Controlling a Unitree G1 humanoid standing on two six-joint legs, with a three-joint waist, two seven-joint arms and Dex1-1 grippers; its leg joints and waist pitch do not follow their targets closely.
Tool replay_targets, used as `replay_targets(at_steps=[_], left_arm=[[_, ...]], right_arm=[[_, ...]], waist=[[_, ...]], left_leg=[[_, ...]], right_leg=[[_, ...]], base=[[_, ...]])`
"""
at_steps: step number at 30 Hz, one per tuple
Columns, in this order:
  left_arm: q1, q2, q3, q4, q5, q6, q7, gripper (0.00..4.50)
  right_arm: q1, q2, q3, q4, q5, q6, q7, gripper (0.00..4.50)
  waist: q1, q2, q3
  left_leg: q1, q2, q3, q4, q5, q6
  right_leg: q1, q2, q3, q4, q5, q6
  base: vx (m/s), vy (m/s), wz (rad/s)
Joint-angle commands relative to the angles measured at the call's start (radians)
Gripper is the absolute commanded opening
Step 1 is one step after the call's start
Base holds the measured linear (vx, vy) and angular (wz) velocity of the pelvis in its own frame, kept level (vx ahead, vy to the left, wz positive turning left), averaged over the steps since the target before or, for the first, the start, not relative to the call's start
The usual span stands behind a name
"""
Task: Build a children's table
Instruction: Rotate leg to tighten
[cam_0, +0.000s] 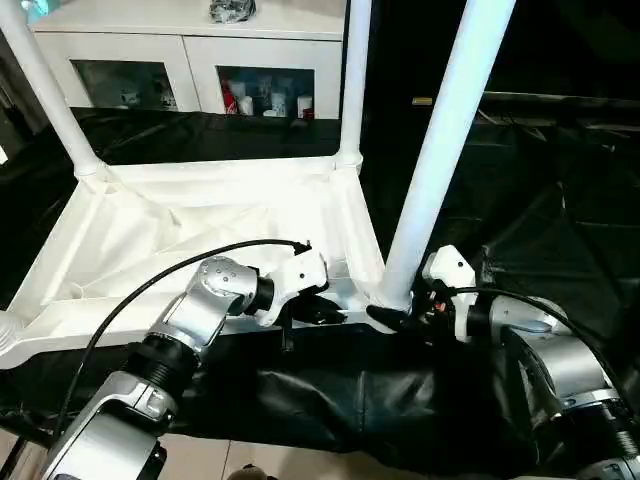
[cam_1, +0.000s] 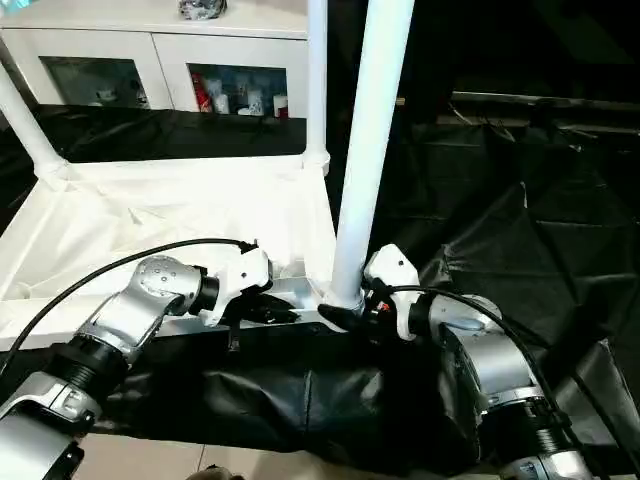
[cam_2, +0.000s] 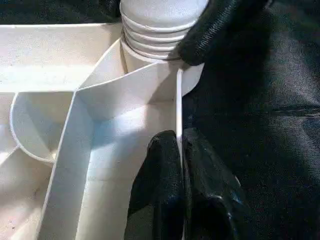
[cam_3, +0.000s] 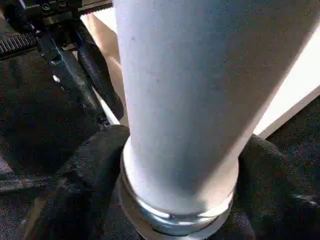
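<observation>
Tabletop (cam_0: 190, 225) lies ribs-up at frame centre-left, left gripper (cam_0: 318, 308) pinching its thin rim, right gripper (cam_0: 395, 318) clasping the leg (cam_0: 440, 150) base: light, stiff, slick plastic, best gripped low near the socket.

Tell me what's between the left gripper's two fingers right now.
In the left wrist view, the left gripper is shut on the thin upright rim of the white tabletop, close to the corner socket holding the near leg.
</observation>
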Motion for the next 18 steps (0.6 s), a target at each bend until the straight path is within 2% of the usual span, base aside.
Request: replay_targets(at_steps=[1, 3, 5, 11, 14, 16, 18], left_arm=[[0.014, 0.012, -0.002, -0.015, 0.000, 0.011, -0.001, 0.00], [0.017, 0.014, -0.003, -0.019, 0.001, 0.012, -0.001, 0.00], [0.021, 0.016, -0.004, -0.023, 0.001, 0.014, -0.001, 0.00], [0.026, 0.021, -0.003, -0.018, 0.016, 0.020, 0.024, 0.00], [0.020, 0.011, 0.008, -0.006, 0.019, 0.022, 0.057, 0.00], [-0.013, -0.045, 0.052, 0.026, 0.009, 0.057, 0.167, 0.00], [-0.035, -0.079, 0.071, 0.043, 0.006, 0.077, 0.225, 0.00]], right_arm=[[-0.012, 0.002, -0.003, 0.015, 0.001, -0.009, -0.001, 3.19], [-0.011, 0.003, -0.001, 0.017, 0.001, -0.011, 0.005, 3.11], [-0.008, 0.004, 0.001, 0.016, 0.000, -0.013, 0.007, 2.84], [-0.003, 0.014, 0.007, 0.021, -0.007, -0.007, -0.012, 2.75], [-0.005, 0.030, 0.002, 0.033, -0.011, 0.002, -0.043, 2.75], [-0.027, 0.102, -0.029, 0.088, -0.030, 0.036, -0.191, 2.75], [-0.042, 0.146, -0.050, 0.125, -0.043, 0.045, -0.286, 2.75]], waist=[[0.006, -0.014, -0.065], [0.006, -0.015, -0.065], [0.006, -0.015, -0.065], [0.002, -0.015, -0.064], [0.000, -0.015, -0.062], [-0.005, -0.014, -0.060], [-0.014, -0.017, -0.060]], left_leg=[[0.006, 0.051, -0.018, -0.075, -0.244, 0.041], [0.006, 0.051, -0.017, -0.075, -0.241, 0.043], [0.005, 0.051, -0.018, -0.075, -0.241, 0.043], [0.005, 0.051, -0.017, -0.076, -0.240, 0.043], [0.006, 0.050, -0.018, -0.077, -0.257, 0.036], [0.007, 0.048, -0.018, -0.078, -0.274, 0.024], [0.008, 0.045, -0.023, -0.080, -0.300, 0.003]], right_leg=[[0.053, -0.072, 0.052, -0.077, -0.332, -0.184], [0.052, -0.072, 0.052, -0.077, -0.329, -0.185], [0.052, -0.072, 0.052, -0.076, -0.331, -0.184], [0.052, -0.071, 0.053, -0.074, -0.314, -0.191], [0.051, -0.072, 0.052, -0.079, -0.353, -0.182], [0.047, -0.072, 0.051, -0.083, -0.385, -0.178], [0.049, -0.074, 0.047, -0.091, -0.454, -0.150]], base=[[0.000, 0.000, 0.00], [0.000, 0.000, 0.00], [0.000, 0.000, 0.00], [0.000, 0.000, 0.00], [0.000, 0.000, 0.00], [0.000, 0.000, 0.00], [0.000, 0.000, 0.00]])
